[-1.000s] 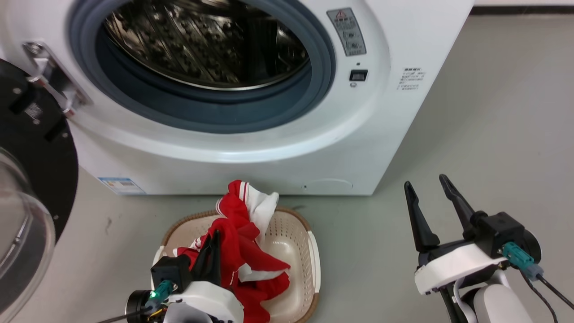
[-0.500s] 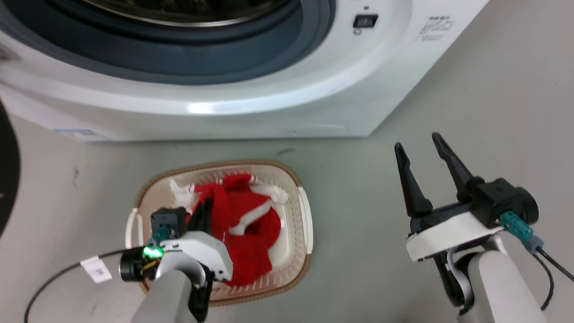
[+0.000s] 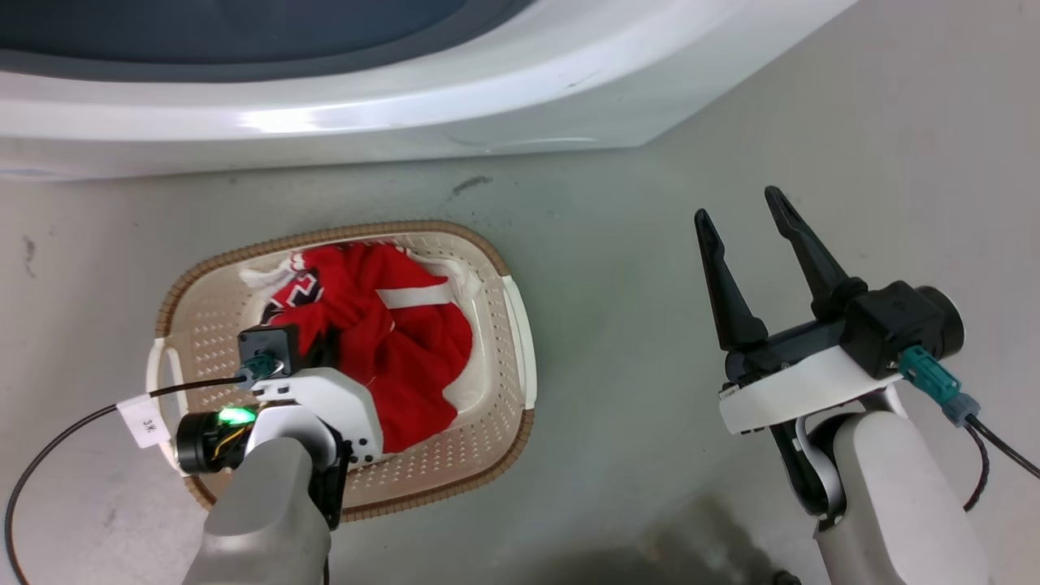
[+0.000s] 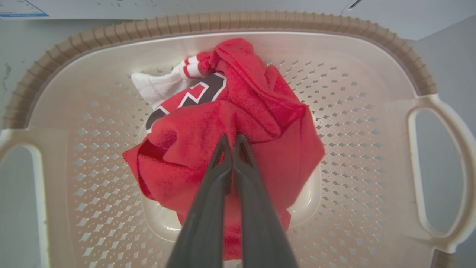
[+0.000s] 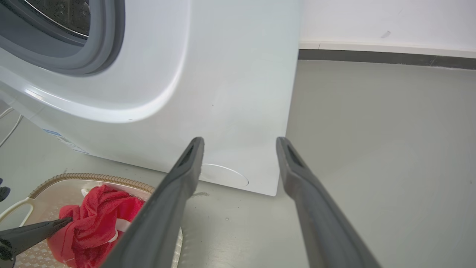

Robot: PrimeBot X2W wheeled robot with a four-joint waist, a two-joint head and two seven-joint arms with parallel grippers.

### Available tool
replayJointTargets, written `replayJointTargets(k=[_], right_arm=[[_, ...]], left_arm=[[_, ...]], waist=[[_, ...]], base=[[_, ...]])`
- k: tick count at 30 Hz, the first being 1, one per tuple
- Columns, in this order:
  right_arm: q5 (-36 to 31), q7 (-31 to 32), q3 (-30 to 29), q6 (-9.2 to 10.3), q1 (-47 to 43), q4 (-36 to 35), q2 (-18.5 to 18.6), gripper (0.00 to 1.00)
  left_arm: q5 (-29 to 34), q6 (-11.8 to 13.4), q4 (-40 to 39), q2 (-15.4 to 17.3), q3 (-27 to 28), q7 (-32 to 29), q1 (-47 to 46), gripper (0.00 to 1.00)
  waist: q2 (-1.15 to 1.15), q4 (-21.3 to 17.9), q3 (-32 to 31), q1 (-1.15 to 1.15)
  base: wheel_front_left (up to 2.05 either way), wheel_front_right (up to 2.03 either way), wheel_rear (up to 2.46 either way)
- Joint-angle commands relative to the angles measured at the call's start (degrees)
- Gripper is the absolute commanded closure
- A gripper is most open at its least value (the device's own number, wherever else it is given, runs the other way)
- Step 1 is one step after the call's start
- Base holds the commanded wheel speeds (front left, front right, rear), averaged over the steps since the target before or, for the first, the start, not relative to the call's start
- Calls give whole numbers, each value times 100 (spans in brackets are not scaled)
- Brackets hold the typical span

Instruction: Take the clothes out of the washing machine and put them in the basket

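Grey floor (image 3: 642,203) before washing machine (image 3: 406,122); left claw (image 4: 232,139) pinching jersey (image 4: 275,149) in basket (image 4: 238,23); right claw (image 3: 734,204) spread.

Left gripper (image 4: 232,139): bottom centre of the left wrist view, fingers pressed together, tips pinching a fold of the clothes (image 4: 260,111).
Left arm (image 3: 260,512): pale forearm rising from the head view's lower left, wrist tipped forward and down.
Right gripper (image 3: 734,207): right of the head view, fingers spread wide, pointing up the frame.
Right arm (image 3: 894,487): pale forearm at lower right.
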State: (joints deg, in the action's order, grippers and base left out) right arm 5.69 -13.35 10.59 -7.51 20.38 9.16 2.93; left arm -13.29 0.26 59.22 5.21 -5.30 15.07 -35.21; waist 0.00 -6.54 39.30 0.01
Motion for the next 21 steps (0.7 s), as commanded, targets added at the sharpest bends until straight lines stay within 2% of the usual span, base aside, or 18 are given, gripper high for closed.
replayJointTargets(k=[1,8,9,10,11,21], right_arm=[[46,-45,41,4,136,17,-9,0],[8,-93,25,4,225,129,-10,0],[-4,-99,12,4,210,158,-9,0],[-7,-104,7,4,211,181,-9,0],[-12,-109,3,4,212,206,-9,0],[-27,-154,-108,4,-114,592,-8,0]], left_arm=[[-34,29,249,54,59,14,-150,100],[-176,-14,748,78,217,14,-341,98],[-192,-1,749,66,238,14,-332,67],[-194,-5,753,63,246,14,-297,31],[-200,-14,756,54,262,14,-249,0],[-206,-128,99,-73,508,15,521,0]], waist=[[0,-80,158,-1],[0,-65,239,-1],[0,-45,214,-1],[0,-26,174,-1],[0,-10,119,-1],[0,141,-1145,-1]], base=[[0,0,0],[0,0,0],[0,0,0],[0,0,0],[0,0,0],[0,0,0]])
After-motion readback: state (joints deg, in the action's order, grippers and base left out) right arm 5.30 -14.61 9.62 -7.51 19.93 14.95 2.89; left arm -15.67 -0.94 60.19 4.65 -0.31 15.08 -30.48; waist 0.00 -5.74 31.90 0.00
